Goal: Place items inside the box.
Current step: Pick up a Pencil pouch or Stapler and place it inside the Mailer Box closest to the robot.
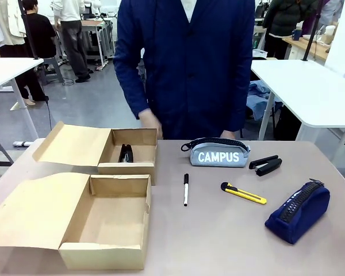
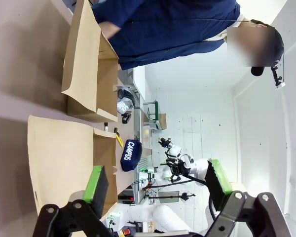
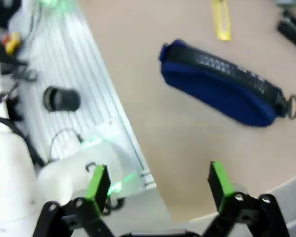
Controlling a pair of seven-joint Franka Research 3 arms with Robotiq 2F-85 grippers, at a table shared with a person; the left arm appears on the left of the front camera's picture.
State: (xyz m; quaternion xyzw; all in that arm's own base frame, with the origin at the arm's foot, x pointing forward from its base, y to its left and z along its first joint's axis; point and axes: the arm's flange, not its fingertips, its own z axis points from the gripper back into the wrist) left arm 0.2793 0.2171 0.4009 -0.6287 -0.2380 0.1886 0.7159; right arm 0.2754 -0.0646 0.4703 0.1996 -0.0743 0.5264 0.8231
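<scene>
Two open cardboard boxes stand at the table's left. The far box (image 1: 139, 138) holds a black item (image 1: 125, 153); the near box (image 1: 106, 221) has a bare floor. On the table lie a white-and-black marker pen (image 1: 186, 189), a grey "CAMPUS" pencil case (image 1: 218, 154), a black stapler (image 1: 265, 165), a yellow-black utility knife (image 1: 243, 193) and a navy-blue pencil case (image 1: 297, 211). My left gripper (image 2: 157, 180) is open and holds nothing, with the near box (image 2: 64, 153) ahead of it. My right gripper (image 3: 159, 181) is open above the table edge, short of the navy case (image 3: 227, 89).
A person in a navy coat stands at the far edge, one hand (image 1: 151, 123) just behind the far box. Both boxes' lids (image 1: 31, 210) lie open to the left. In the right wrist view the robot's base (image 3: 49, 98) sits beside the table edge.
</scene>
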